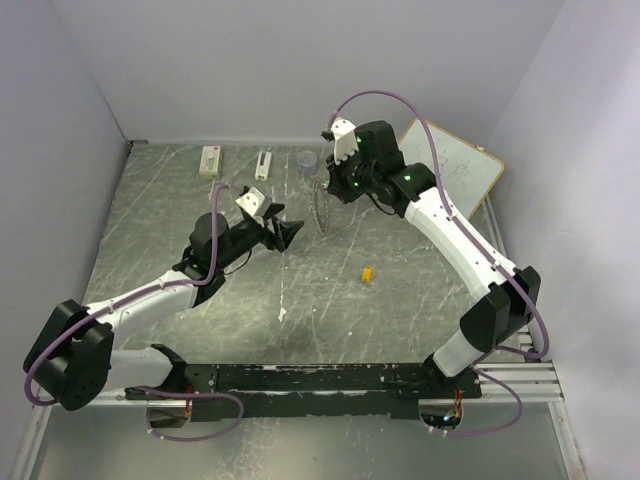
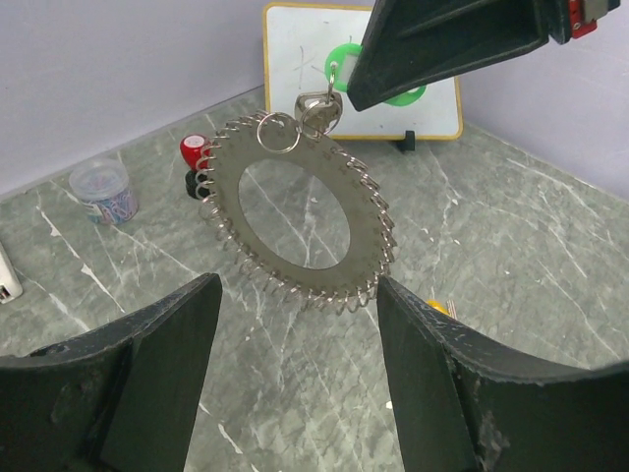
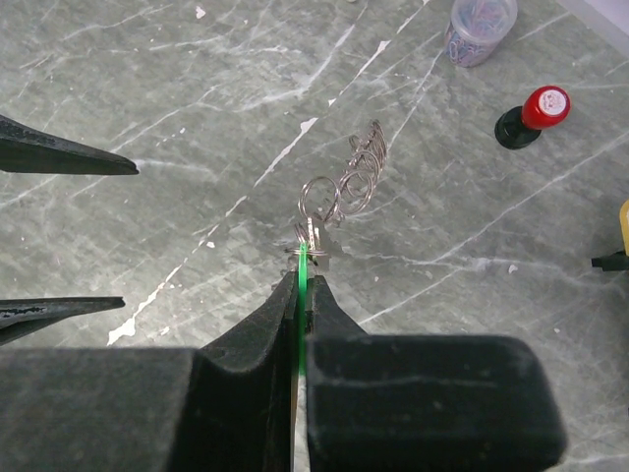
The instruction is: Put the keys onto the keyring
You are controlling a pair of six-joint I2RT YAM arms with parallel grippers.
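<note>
My right gripper (image 3: 305, 280) is shut on the thin bright green key (image 3: 301, 273). In the left wrist view the green key (image 2: 337, 67) shows beside the right gripper's finger (image 2: 442, 39). The keyring (image 2: 228, 197), a flat metal ring edged with wire loops, hangs below that key by a small split ring, and looks edge-on in the right wrist view (image 3: 356, 175). My left gripper (image 2: 297, 285) is open just left of the keyring, with nothing between its fingers. The yellow key (image 1: 368, 272) lies on the table, right of the left gripper (image 1: 285, 232).
A red-topped black knob (image 2: 194, 152) and a small cup of clips (image 2: 103, 187) stand behind the keyring. A whiteboard (image 1: 455, 165) leans at the back right. Two white items (image 1: 210, 160) lie along the back wall.
</note>
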